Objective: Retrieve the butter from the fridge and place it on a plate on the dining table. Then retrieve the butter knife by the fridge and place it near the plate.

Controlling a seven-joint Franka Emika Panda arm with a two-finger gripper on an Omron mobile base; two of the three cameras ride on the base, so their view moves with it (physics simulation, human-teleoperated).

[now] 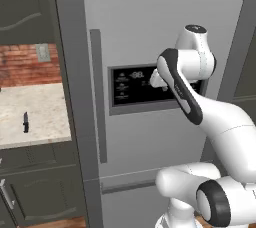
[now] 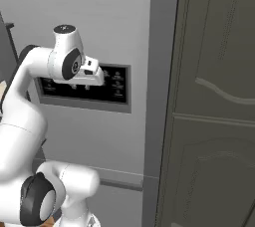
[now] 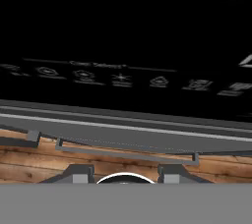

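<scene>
The fridge [image 1: 150,22] [image 2: 99,17] stands shut in front of me, its black dispenser panel [image 1: 127,88] [image 2: 117,84] [image 3: 123,46] at hand height. My gripper [image 2: 80,87] [image 3: 125,174] hovers close before that panel, pointing down, open with nothing between its fingertips [image 3: 81,173]. In the left base view my forearm covers most of the hand. The butter knife [image 1: 25,121], small and black, lies on the stone counter [image 1: 42,107] left of the fridge. The butter, the plate and the dining table are out of view.
A long vertical handle [image 1: 98,97] runs down the fridge door left of the panel. A horizontal drawer handle [image 1: 127,186] sits below. A tall dark-grey cabinet door [image 2: 214,121] flanks the fridge on the right. Dark cabinets [image 1: 40,192] lie under the counter.
</scene>
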